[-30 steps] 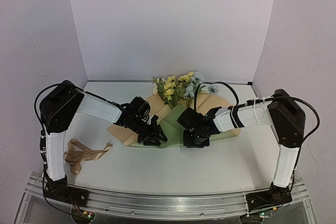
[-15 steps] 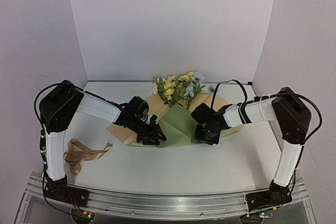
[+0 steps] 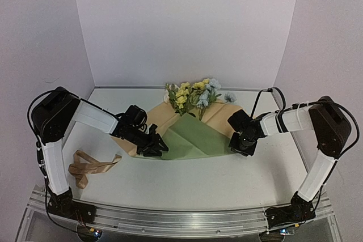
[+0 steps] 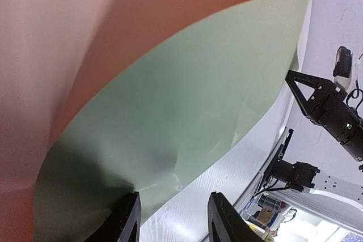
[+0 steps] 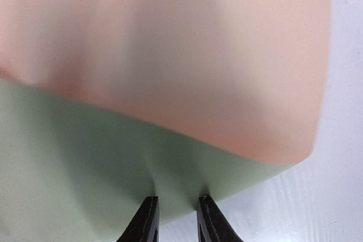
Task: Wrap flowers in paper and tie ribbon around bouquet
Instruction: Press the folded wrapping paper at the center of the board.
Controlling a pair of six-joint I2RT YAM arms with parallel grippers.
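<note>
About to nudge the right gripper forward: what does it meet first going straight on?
The paper: its green edge lies right at the tips of the right gripper, probably touching them, with the tan side beyond.

Bright, even light falls from above in the overhead view, leaving only faint shadows on the table (image 3: pixel 187 179) and slight bowing at the edges, while both wrist views show the close paper (image 5: pixel 170 83) soft and out of focus.
</note>
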